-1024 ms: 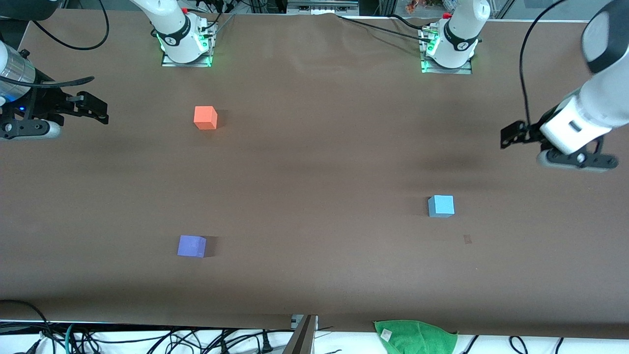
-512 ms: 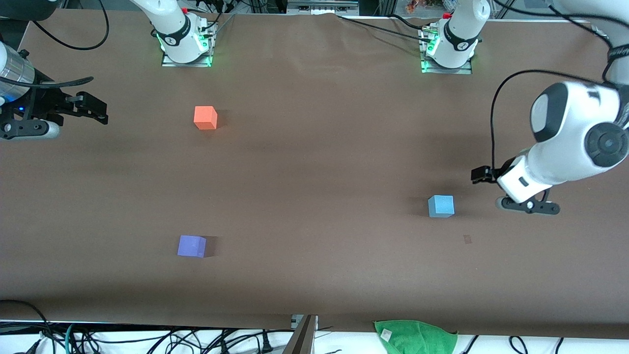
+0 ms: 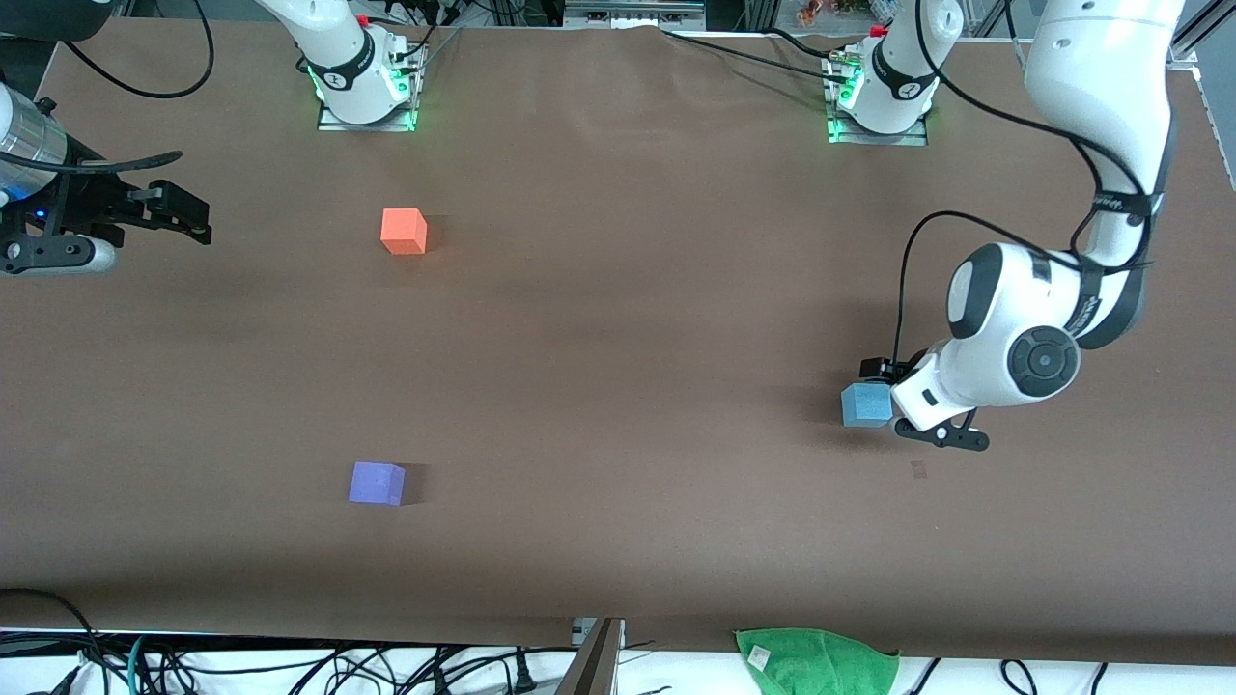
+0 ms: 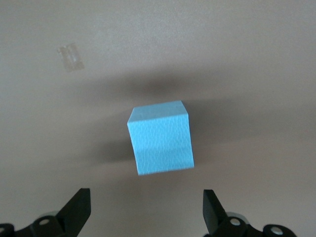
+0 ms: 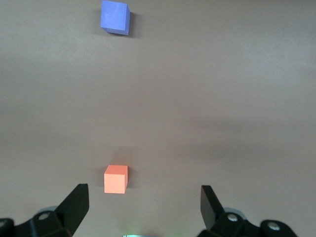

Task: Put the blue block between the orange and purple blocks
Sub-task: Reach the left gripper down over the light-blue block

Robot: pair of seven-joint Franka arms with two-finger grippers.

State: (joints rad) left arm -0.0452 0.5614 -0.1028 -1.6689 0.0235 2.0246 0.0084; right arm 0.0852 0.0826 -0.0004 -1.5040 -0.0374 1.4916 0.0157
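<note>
Nearest me, the purple block (image 3: 376,483) sits toward the right arm's end of the tabletop (image 3: 618,319). The blue block (image 3: 866,404) lies toward the left arm's end, just ahead of my left jaws (image 4: 148,210), spread, not around it. Open tabletop lies between. Farthest, the orange block (image 3: 404,231); the right jaws (image 5: 140,205) wait, spread.

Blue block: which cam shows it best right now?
Left wrist view. The blue block fills the middle of the frame, top and one side face visible, with the open left gripper framing it, not touching. The front view shows it small, partly crowded by the left arm's hand. The right wrist view doesn't show it.
</note>
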